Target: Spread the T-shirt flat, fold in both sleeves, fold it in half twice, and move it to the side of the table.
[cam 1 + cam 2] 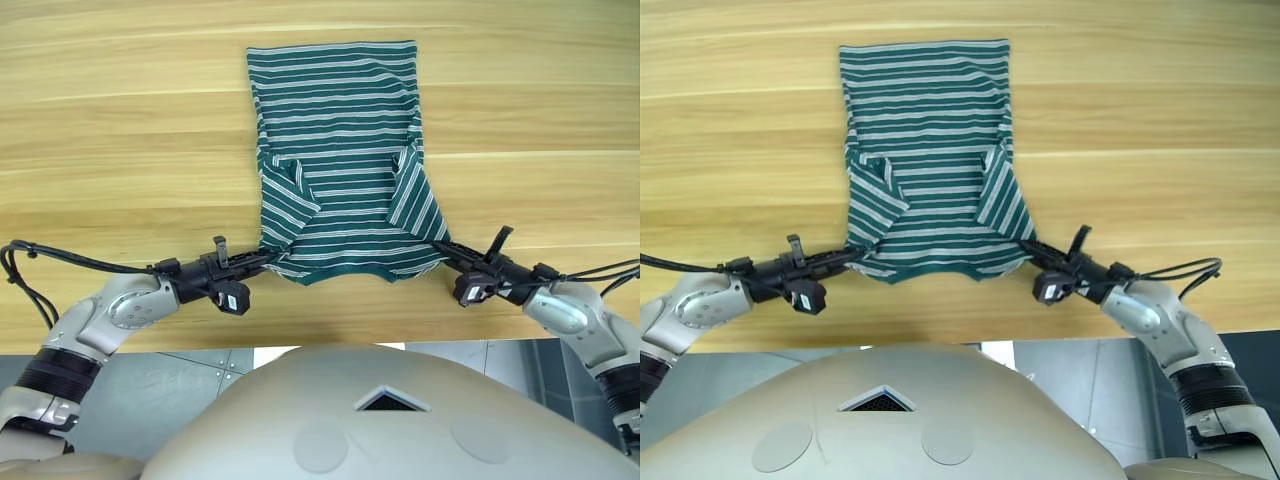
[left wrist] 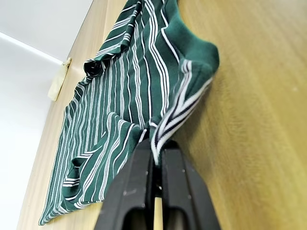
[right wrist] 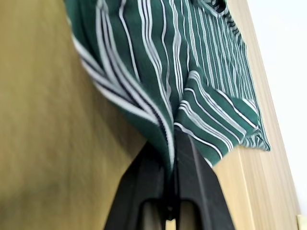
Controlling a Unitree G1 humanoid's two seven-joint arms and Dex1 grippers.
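Observation:
A green T-shirt (image 1: 340, 150) with white stripes lies lengthwise on the wooden table (image 1: 120, 150), both sleeves folded in over its body. My left gripper (image 1: 266, 256) is shut on the shirt's near left corner, seen close in the left wrist view as cloth (image 2: 158, 139) pinched between the black fingers (image 2: 139, 172). My right gripper (image 1: 437, 246) is shut on the near right corner, where striped fabric (image 3: 163, 129) runs into the fingers (image 3: 192, 172). The near edge of the shirt (image 1: 930, 265) sags a little between the two grippers.
Bare wood stretches to both sides of the shirt and beyond its far hem (image 1: 330, 48). The table's front edge (image 1: 330, 345) runs just below the grippers. Cables (image 1: 60, 255) trail from both forearms.

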